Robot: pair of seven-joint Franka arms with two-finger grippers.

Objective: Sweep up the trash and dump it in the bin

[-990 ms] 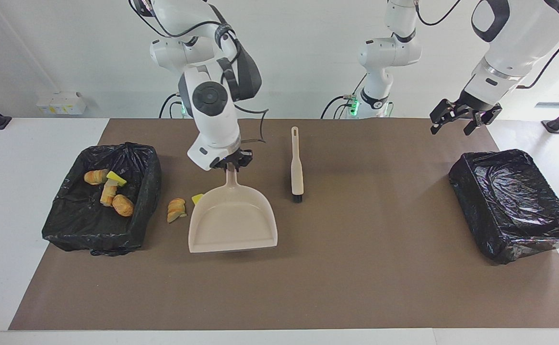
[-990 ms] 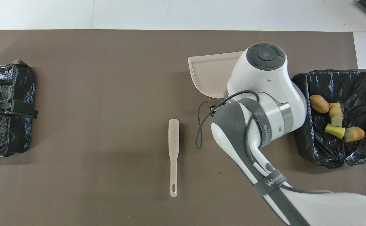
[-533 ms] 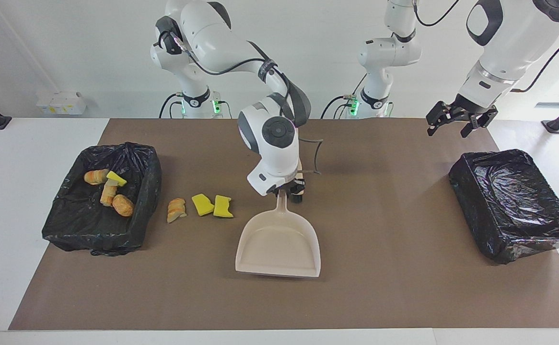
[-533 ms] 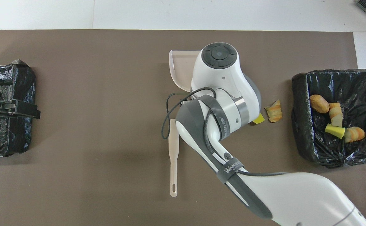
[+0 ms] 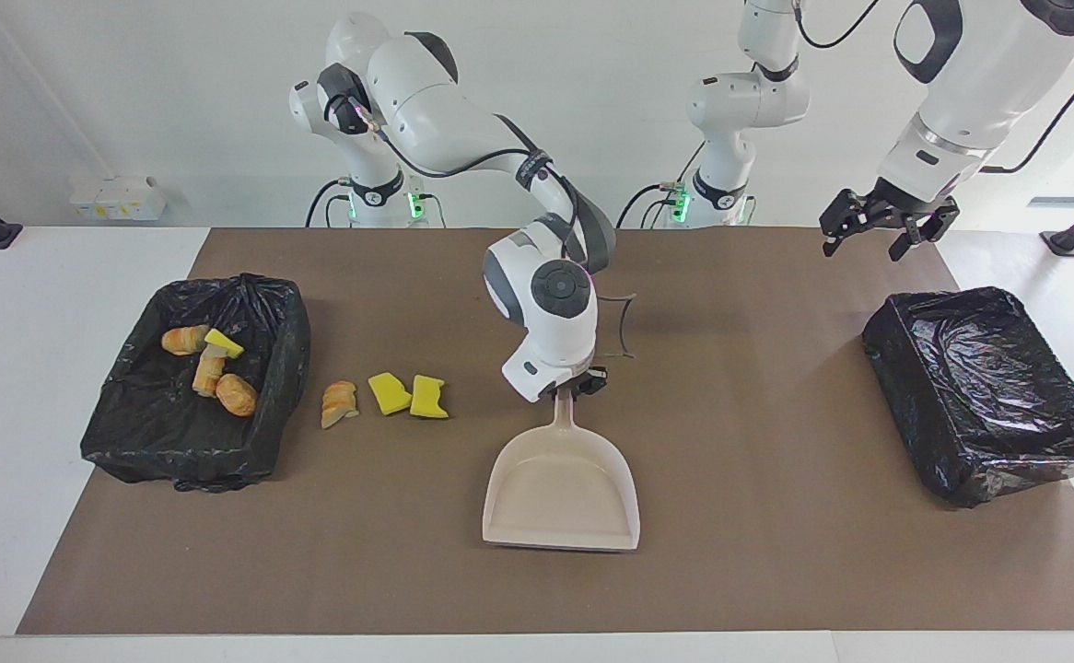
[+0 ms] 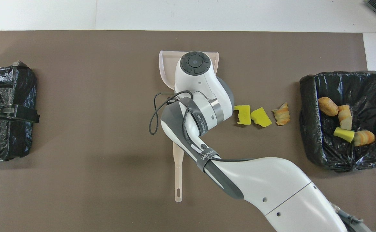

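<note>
Facing view: four trash pieces (image 5: 208, 362) in bin (image 5: 286, 343), three (image 5: 380, 398) left on tabletop (image 5: 740, 552); right gripper (image 5: 576, 389) holding dustpan (image 5: 562, 488); left gripper (image 5: 878, 226) wide, waiting.

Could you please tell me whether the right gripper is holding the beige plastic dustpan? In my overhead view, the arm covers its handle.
Observer: Yes. In the facing view, the right gripper is shut on the handle of the beige plastic dustpan.
Operator: Is any trash in the pan?
Observer: No, its tray shows bare.
Operator: And how high is the left gripper?
Observer: The left gripper hangs well above the table.
</note>
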